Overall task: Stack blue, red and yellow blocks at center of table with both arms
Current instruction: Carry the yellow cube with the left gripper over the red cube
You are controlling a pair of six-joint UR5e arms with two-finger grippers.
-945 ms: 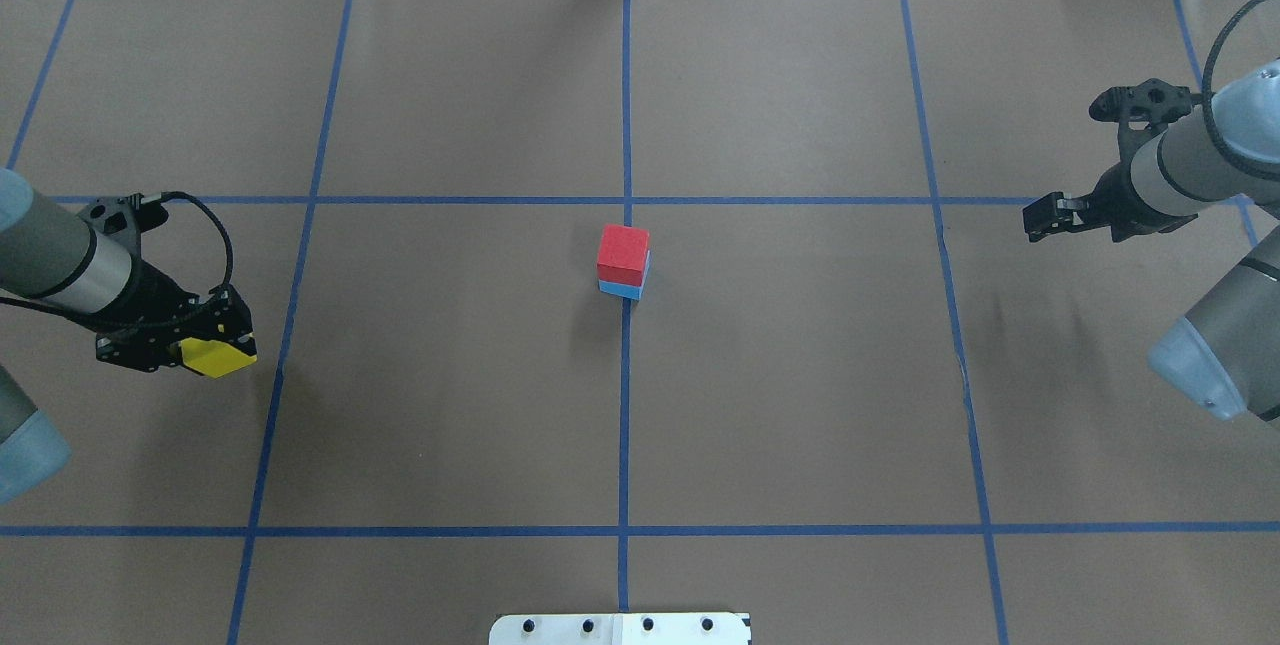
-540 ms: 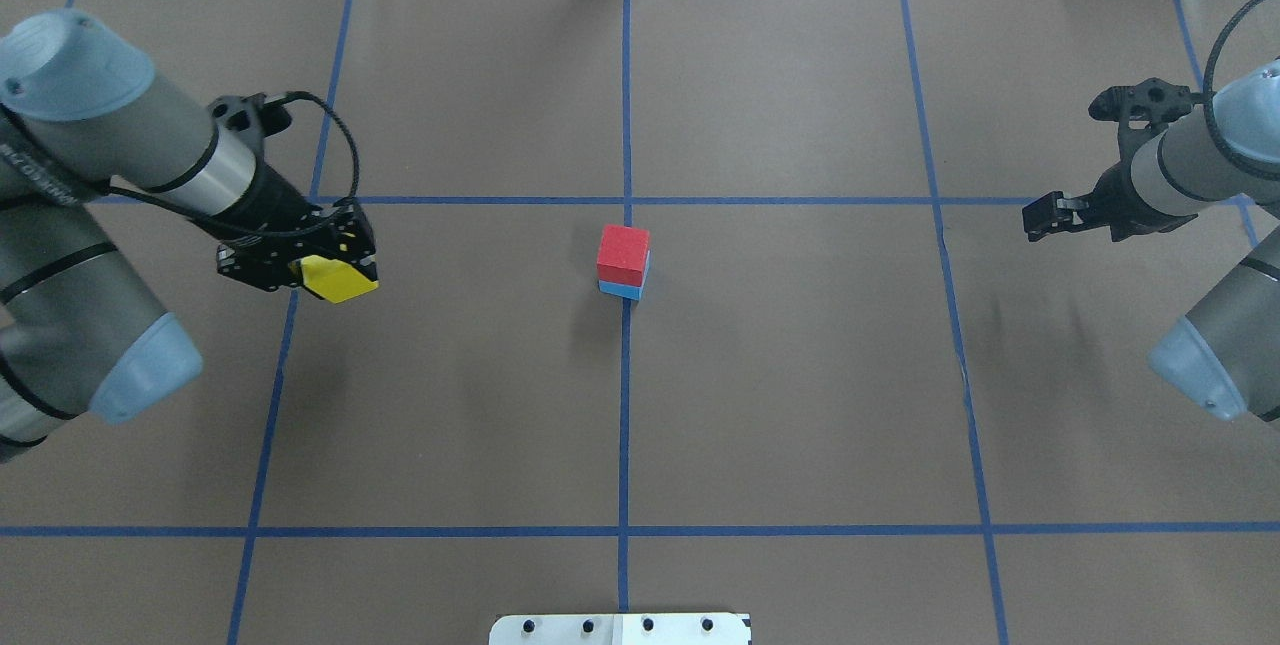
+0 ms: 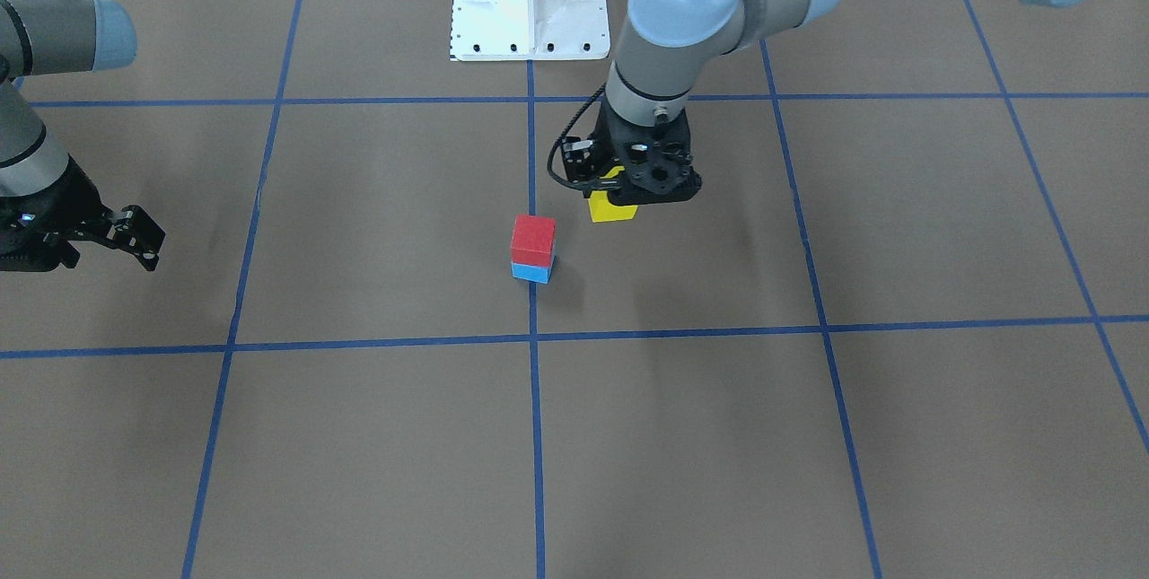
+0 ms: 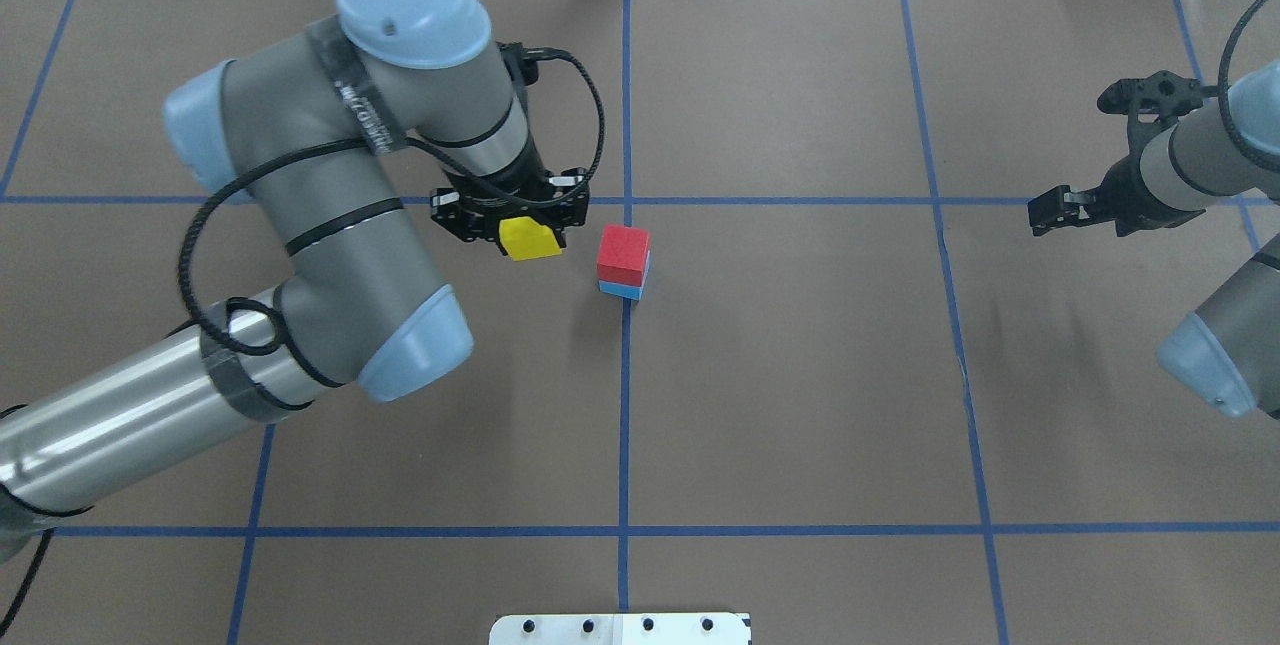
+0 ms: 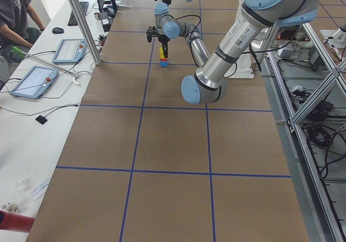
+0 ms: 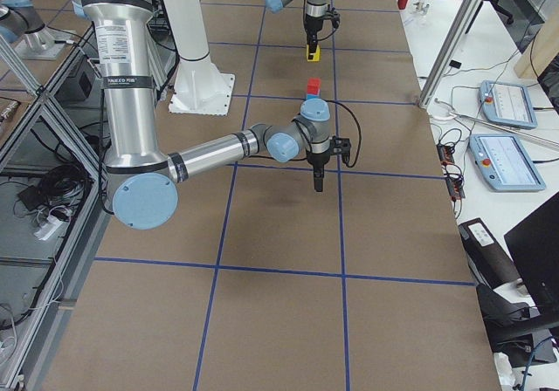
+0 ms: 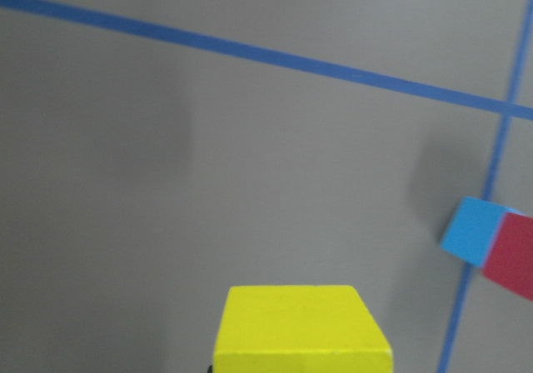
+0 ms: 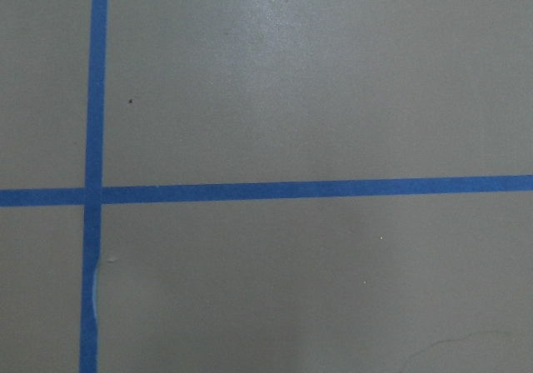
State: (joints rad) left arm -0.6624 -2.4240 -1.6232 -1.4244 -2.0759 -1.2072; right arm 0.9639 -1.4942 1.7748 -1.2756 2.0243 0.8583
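**A:** Logging the stack first, clock read on the overhead view with 12 at the far edge. The red block (image 4: 623, 254) sits on the blue block (image 4: 624, 290), their edges slightly out of line. The pair rests on the centre tape line (image 4: 624, 405), just at 6 o'clock of the tape crossing in the middle of the table (image 4: 800, 405).

**B:** And the yellow block (image 4: 528, 239)?

**A:** Near the stack at about 9 o'clock, apart from it and lifted off the table. The left gripper (image 4: 522, 228) points down, jaws closed on the yellow block's sides. From the left wrist, the yellow top fills the lower edge and the stack sits at 3 o'clock.

**B:** Anything between them?

**A:** Only bare brown surface. The left arm (image 4: 350, 255) bends over the table from 8 o'clock, elbow raised, its black cable (image 4: 590, 115) looping beside the wrist.

**B:** Right side?

**A:** The right gripper (image 4: 1048, 213) hangs at 3 o'clock, well apart from the stack. Its jaws are parted with nothing in them. Its wrist camera sees only tape and table.

**B:** Surroundings?

**A:** A white pedestal (image 3: 530, 0) stands at 6 o'clock on the table's near edge. Past 12 o'clock, a white bench carries tablets (image 5: 32, 81), and a seated person (image 5: 16, 15) is beside it.
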